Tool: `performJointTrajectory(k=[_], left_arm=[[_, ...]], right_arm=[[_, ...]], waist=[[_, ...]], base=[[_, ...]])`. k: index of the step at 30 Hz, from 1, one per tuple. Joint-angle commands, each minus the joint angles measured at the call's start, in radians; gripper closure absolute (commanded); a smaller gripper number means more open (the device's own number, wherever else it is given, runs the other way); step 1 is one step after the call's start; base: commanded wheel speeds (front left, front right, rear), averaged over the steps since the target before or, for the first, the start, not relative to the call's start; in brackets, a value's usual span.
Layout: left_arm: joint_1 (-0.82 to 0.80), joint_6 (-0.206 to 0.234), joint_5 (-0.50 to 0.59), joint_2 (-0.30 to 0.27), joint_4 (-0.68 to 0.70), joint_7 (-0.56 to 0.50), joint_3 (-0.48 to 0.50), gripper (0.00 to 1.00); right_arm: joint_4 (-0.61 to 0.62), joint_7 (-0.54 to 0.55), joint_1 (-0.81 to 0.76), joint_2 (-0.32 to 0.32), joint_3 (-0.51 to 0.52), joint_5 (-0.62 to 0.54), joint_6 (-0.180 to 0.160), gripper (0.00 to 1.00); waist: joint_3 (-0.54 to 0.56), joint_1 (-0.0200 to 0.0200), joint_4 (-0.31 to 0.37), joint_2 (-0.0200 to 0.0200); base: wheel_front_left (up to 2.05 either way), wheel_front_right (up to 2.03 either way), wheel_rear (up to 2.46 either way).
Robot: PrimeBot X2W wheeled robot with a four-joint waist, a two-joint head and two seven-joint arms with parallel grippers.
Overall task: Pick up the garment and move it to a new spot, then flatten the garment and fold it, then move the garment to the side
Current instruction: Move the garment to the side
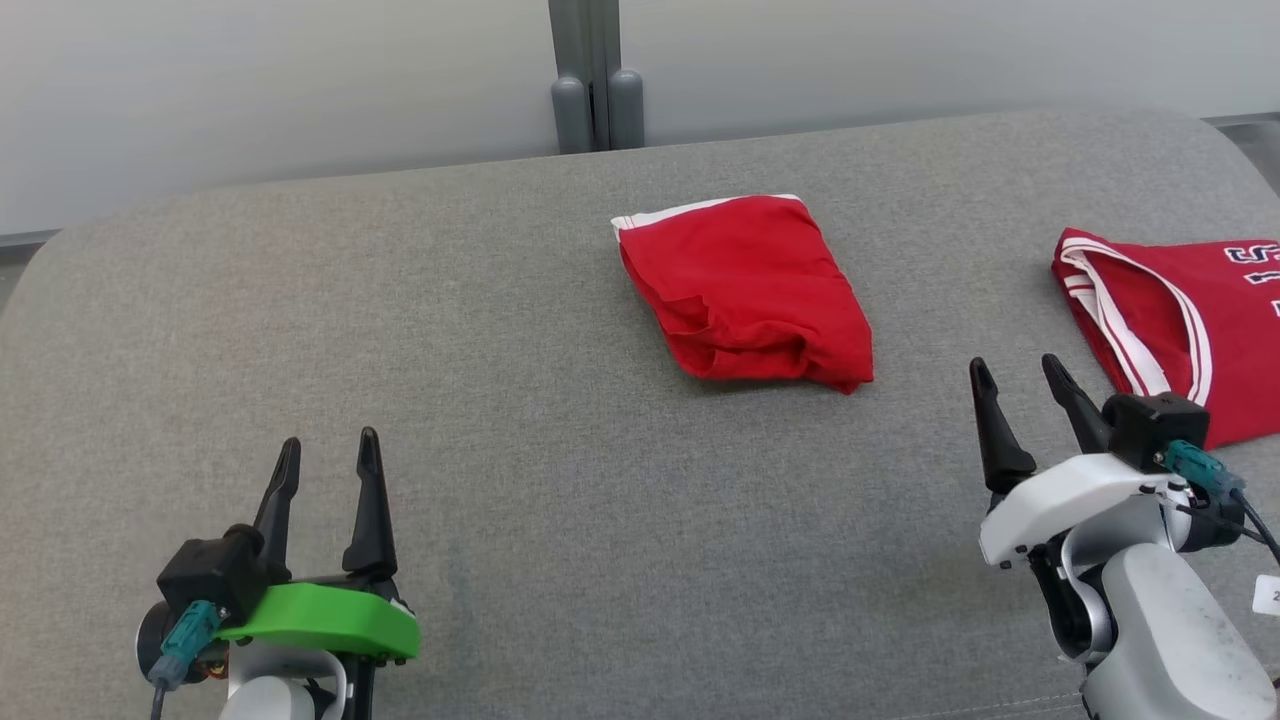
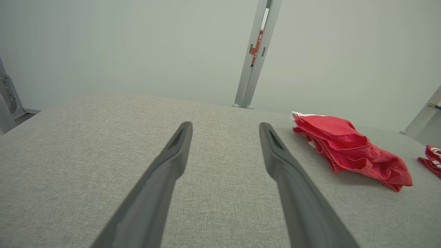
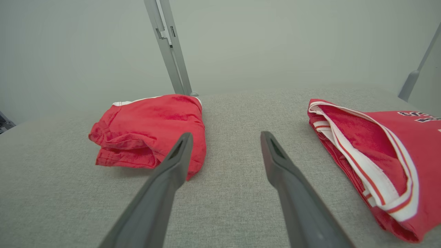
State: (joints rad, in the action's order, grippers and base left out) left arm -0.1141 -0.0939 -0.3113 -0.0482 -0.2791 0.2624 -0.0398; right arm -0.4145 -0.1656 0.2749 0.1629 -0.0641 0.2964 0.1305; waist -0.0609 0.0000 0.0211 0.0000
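A red garment [image 1: 745, 290] with a white band at its far edge lies folded in a compact bundle in the middle of the grey padded surface [image 1: 520, 480]; the left wrist view has it at the right [image 2: 348, 148], the right wrist view at the left [image 3: 151, 131]. My left gripper [image 1: 330, 440] [image 2: 225, 125] rests open at the near left, well short of the bundle, with nothing between its fingers. My right gripper [image 1: 1015, 363] [image 3: 226, 135] is open and empty at the near right, between the bundle and a second red garment.
A red jersey [image 1: 1180, 320] [image 3: 372, 151] with white trim and lettering lies at the right edge of the surface, just beyond my right gripper. A grey post [image 1: 597, 75] stands against the pale wall behind the surface's far edge.
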Motion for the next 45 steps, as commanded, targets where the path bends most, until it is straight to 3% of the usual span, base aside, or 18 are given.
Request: performJointTrajectory(k=[1, 5, 11, 19, 28, 35, 36, 37, 38, 45], left_arm=[[-0.007, -0.003, 0.001, -0.005, 0.004, 0.003, -0.004, 0.00], [-0.020, -0.006, 0.000, -0.005, 0.013, 0.003, -0.015, 0.00], [-0.050, -0.011, -0.003, -0.005, 0.038, 0.003, -0.039, 0.00], [-0.087, -0.018, -0.027, -0.005, 0.073, 0.003, -0.075, 0.00], [-0.116, -0.002, -0.062, -0.004, 0.118, 0.003, -0.107, 0.00], [-0.135, 0.011, -0.072, -0.004, 0.131, 0.003, -0.127, 0.00], [-0.135, 0.012, -0.072, -0.004, 0.131, 0.003, -0.127, 0.00], [-0.134, 0.013, -0.072, -0.004, 0.131, 0.003, -0.126, 0.00], [-0.133, 0.014, -0.070, -0.004, 0.132, 0.003, -0.125, 0.00], [-0.110, 0.013, -0.066, -0.004, 0.137, 0.003, -0.101, 0.00]], right_arm=[[0.005, 0.029, 0.031, 0.004, -0.005, 0.007, 0.000, 0.00], [-0.004, 0.122, 0.090, 0.026, -0.003, 0.026, 0.000, 0.00], [-0.065, 0.375, 0.239, 0.038, 0.025, 0.096, 0.000, 0.00], [-0.204, 0.586, 0.424, 0.067, 0.076, 0.067, 0.000, 0.00], [-0.339, 0.691, 0.562, 0.079, 0.134, 0.008, 0.000, 0.00], [-0.428, 0.774, 0.554, 0.059, 0.101, -0.017, 0.000, 0.00], [-0.432, 0.786, 0.545, 0.061, 0.087, -0.022, 0.001, 0.29], [-0.430, 0.793, 0.539, 0.065, 0.070, -0.026, 0.001, 0.76], [-0.426, 0.797, 0.535, 0.070, 0.058, -0.027, 0.001, 1.00], [-0.330, 0.837, 0.545, 0.139, -0.087, -0.019, -0.001, 1.00]], waist=[[-0.013, 0.0000, -0.008, 0.0000], [-0.040, 0.0000, -0.026, 0.0000], [-0.111, 0.0000, -0.087, 0.0000], [-0.211, 0.0000, -0.188, 0.0000], [-0.294, 0.0000, -0.258, 0.0000], [-0.316, 0.0000, -0.275, 0.0000], [-0.314, 0.0000, -0.274, 0.0000], [-0.311, 0.0000, -0.270, 0.0000], [-0.309, 0.0000, -0.267, 0.0000], [-0.279, 0.0000, -0.199, 0.0000]], base=[[0.00, 0.00, 0.00], [0.00, 0.00, 0.00], [0.00, 0.00, 0.00], [0.00, 0.00, 0.00], [0.00, 0.00, 0.00], [0.00, 0.00, 0.00], [0.00, 0.00, 0.00], [0.00, 0.00, 0.00], [0.00, 0.00, 0.00], [0.00, 0.00, 0.00]])
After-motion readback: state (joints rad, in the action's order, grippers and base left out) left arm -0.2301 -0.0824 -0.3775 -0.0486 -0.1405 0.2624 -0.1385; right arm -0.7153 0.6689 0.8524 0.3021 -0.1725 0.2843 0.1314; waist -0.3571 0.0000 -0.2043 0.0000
